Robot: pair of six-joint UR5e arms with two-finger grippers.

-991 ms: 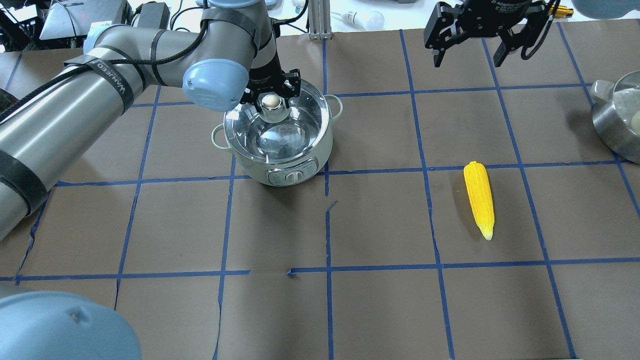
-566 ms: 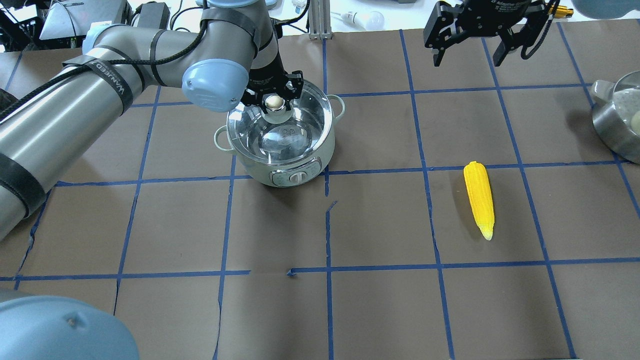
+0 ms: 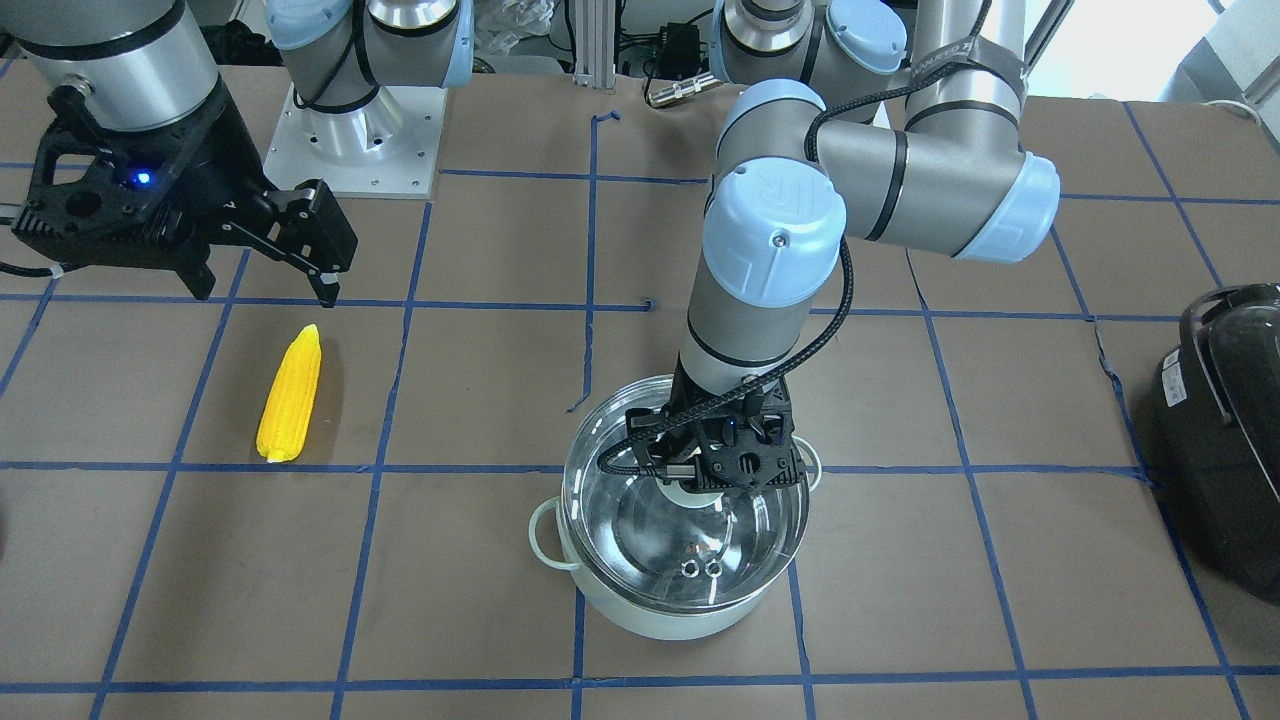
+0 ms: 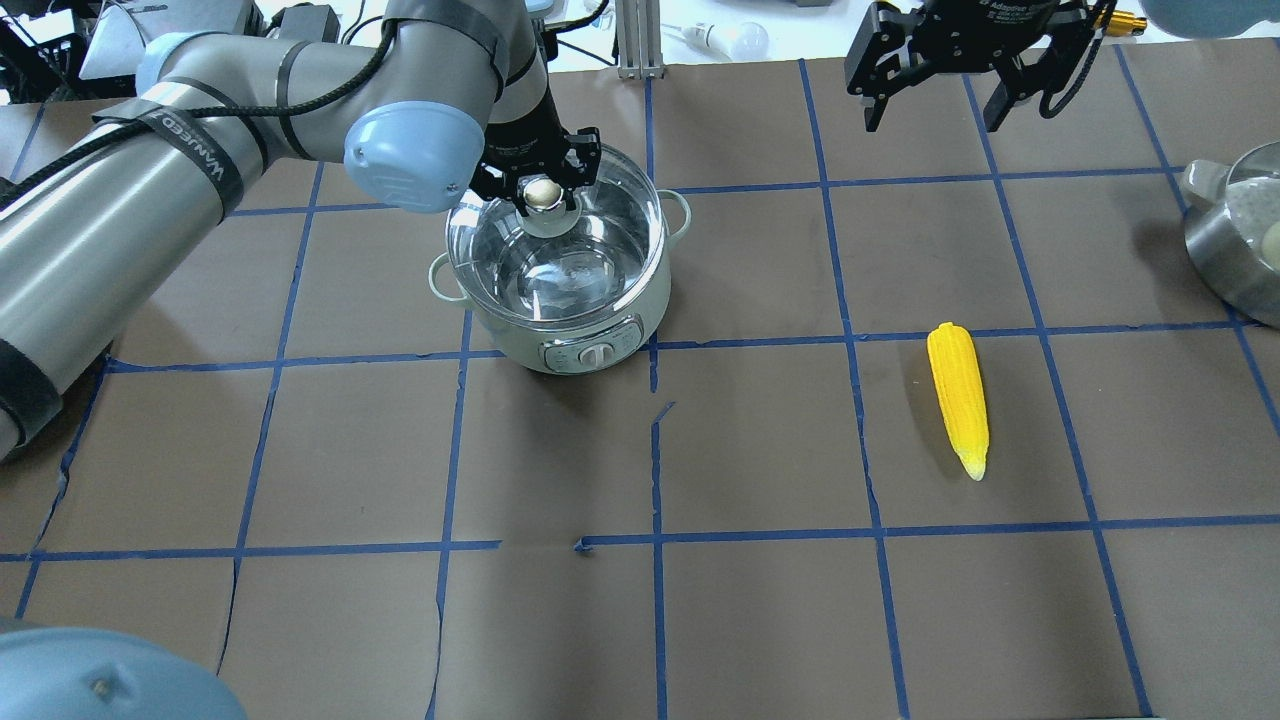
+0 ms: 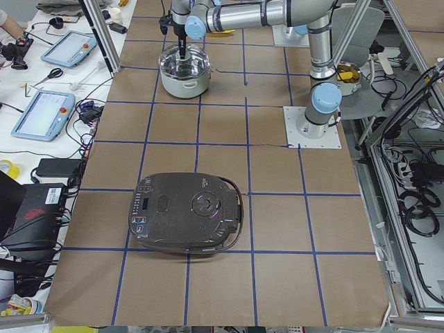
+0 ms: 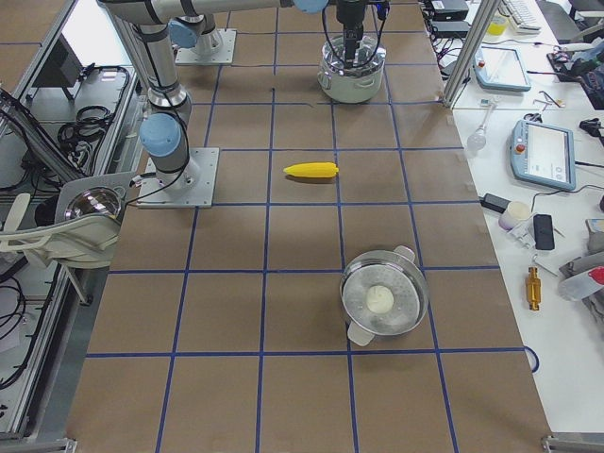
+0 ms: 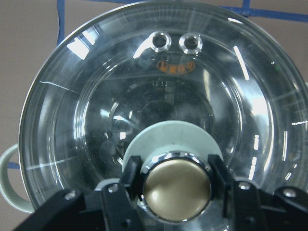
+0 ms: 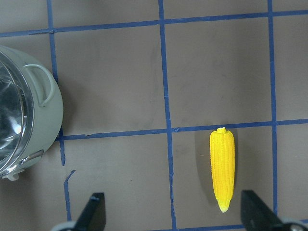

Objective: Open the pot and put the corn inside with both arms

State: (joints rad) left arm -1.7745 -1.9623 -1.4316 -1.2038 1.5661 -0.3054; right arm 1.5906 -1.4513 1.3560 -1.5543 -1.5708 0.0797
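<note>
The mint-green pot (image 4: 590, 340) stands left of centre; it also shows in the front view (image 3: 660, 620). My left gripper (image 4: 541, 192) is shut on the metallic knob (image 7: 177, 186) of the glass lid (image 4: 555, 260) and holds the lid slightly raised and offset over the pot. The lid (image 3: 690, 530) hangs under the left gripper (image 3: 720, 470). The yellow corn (image 4: 958, 398) lies on the table to the right. My right gripper (image 4: 935, 115) is open and empty, high above the table, beyond the corn (image 8: 222, 168).
A steel pan (image 4: 1235, 250) with a lid sits at the table's right edge. A large black appliance (image 5: 186, 222) lies at the table's left end. Blue tape lines grid the brown table cover.
My left gripper has lifted the glass lid off the pot's rim, and the lid now sits higher and shifted slightly to the left. The right arm and the corn have not moved.
</note>
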